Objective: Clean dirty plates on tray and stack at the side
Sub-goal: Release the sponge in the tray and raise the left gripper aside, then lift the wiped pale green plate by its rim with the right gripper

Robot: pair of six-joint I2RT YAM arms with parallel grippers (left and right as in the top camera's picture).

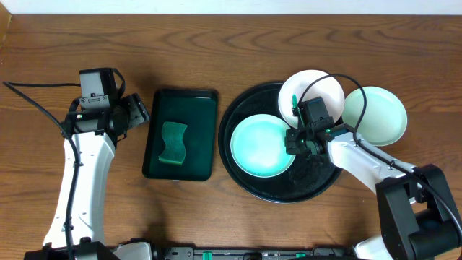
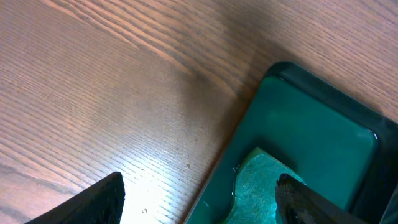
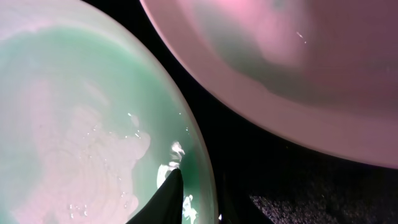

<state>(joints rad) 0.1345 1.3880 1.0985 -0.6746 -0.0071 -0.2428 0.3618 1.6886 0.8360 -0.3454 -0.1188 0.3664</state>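
Overhead, right jaws straddle the plate (image 1: 260, 146) edge on the tray (image 1: 281, 191)

Tabletop (image 1: 216, 43): mid-brown wood, fine straight grain.
Round tray (image 1: 310, 180): glossy black; the bare patch looks grey-speckled in the right wrist view.
Mint plate (image 1: 261, 146): strong mint-teal centre, whiter rim.
White plate (image 1: 321, 87): plain white from overhead, pinkish in the right wrist view.
Pale mint plate (image 1: 379, 115): washed-out green-white, no pattern.
Rectangular tray (image 1: 201, 137): dark glossy green.
Sponge (image 1: 173, 142): lighter green, mottled.
Left arm (image 1: 79, 166) and right arm (image 1: 357, 155): white shells, black joints.
Left claw (image 1: 138, 112) and right claw (image 1: 294, 141): black.
Cables (image 1: 43, 84): black.
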